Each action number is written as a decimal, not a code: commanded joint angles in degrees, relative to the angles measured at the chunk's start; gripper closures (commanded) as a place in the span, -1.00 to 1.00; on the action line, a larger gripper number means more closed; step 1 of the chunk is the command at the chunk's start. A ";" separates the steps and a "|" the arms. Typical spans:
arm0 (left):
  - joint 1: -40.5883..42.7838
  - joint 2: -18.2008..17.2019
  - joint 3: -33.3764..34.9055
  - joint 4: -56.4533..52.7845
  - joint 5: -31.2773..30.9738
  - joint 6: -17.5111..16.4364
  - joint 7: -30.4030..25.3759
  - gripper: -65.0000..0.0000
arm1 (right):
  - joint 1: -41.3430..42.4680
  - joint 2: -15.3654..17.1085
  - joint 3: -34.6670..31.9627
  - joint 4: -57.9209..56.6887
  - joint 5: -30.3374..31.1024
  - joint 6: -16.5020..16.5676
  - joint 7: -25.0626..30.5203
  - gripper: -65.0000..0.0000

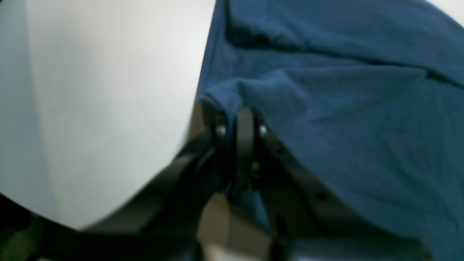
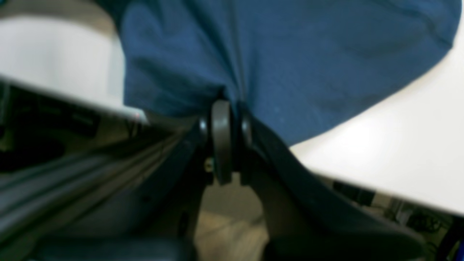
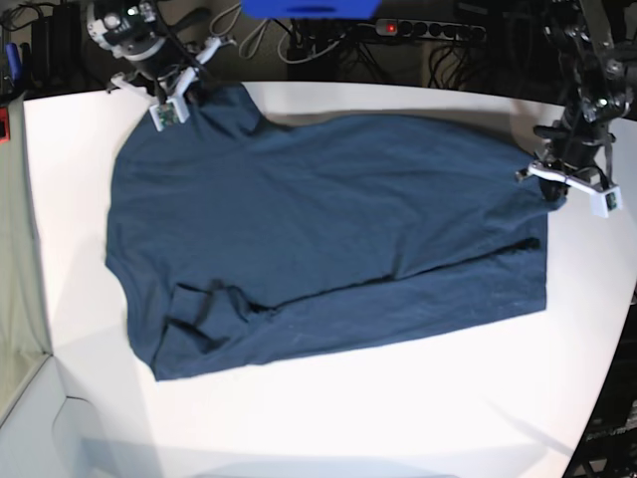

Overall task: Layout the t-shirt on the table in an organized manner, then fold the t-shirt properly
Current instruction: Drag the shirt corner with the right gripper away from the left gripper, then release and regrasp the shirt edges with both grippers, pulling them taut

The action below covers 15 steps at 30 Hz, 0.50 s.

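Observation:
The dark navy t-shirt [image 3: 328, 239] lies spread across the white table [image 3: 398, 418], with a fold line running across its lower half and some bunched cloth at the lower left. My left gripper [image 3: 547, 187] is at the shirt's far right corner, shut on the t-shirt's edge [image 1: 241, 119]. At the far left corner my right gripper [image 3: 194, 100] is likewise shut on a pinch of the cloth [image 2: 226, 108]. Both pinched corners sit close to the table's back edge. In the wrist views the t-shirt [image 1: 344, 119] [image 2: 290, 61] drapes away from the jaws.
Behind the table run cables and a power strip [image 3: 428, 30], with a blue object [image 3: 309, 8] above the back edge. The table's curved edge [image 3: 607, 378] falls away at the right. A grey surface [image 3: 15, 299] borders the left side.

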 commanded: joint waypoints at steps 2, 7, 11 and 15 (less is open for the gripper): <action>-0.25 -0.77 -0.36 -0.30 0.09 -0.08 -1.38 1.00 | -0.55 0.21 0.01 1.19 0.49 0.28 1.43 1.00; 0.80 -0.95 -0.19 -1.80 0.26 -0.16 -1.38 1.00 | -0.63 -0.14 0.18 1.01 0.49 0.28 1.34 1.00; 2.74 -1.21 0.25 -2.15 0.09 -0.16 -1.38 0.81 | -0.55 0.21 0.54 1.10 0.49 0.28 1.34 1.00; 4.32 -0.86 -0.10 -1.88 0.26 -0.16 -1.29 0.31 | -0.55 -0.05 0.62 1.01 0.49 0.28 1.34 1.00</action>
